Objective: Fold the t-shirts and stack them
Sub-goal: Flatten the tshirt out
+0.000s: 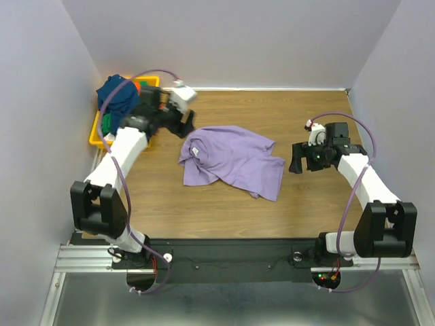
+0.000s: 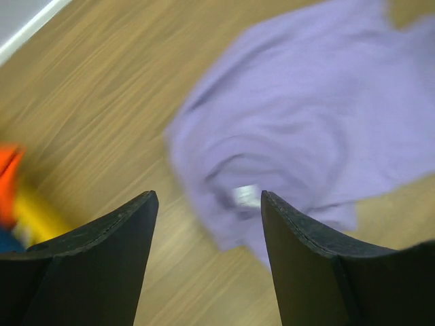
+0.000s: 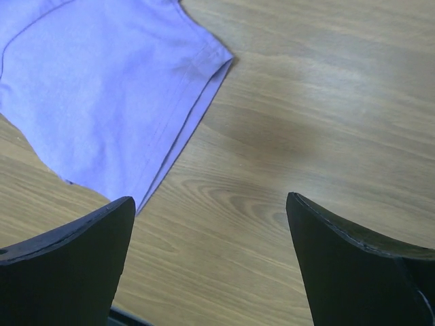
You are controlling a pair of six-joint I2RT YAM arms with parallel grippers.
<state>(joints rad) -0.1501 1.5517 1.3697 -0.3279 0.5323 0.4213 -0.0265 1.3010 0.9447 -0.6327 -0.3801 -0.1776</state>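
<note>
A lavender-purple t-shirt (image 1: 231,161) lies crumpled in the middle of the wooden table, its collar with a white label at the left. It also shows blurred in the left wrist view (image 2: 306,129) and sharp in the right wrist view (image 3: 95,88). My left gripper (image 1: 185,127) is open and empty, just left of the shirt's collar end. My right gripper (image 1: 297,164) is open and empty above bare wood, just right of the shirt's edge. A navy blue shirt (image 1: 117,95) is heaped at the back left, with bits of orange-red (image 1: 138,86) and green (image 1: 107,122) cloth beside it.
A yellow plastic bin (image 1: 96,136) sits at the back left corner under the heaped shirts, partly behind my left arm. Grey walls close in the table on the left, back and right. The table's front edge meets a black rail by the arm bases.
</note>
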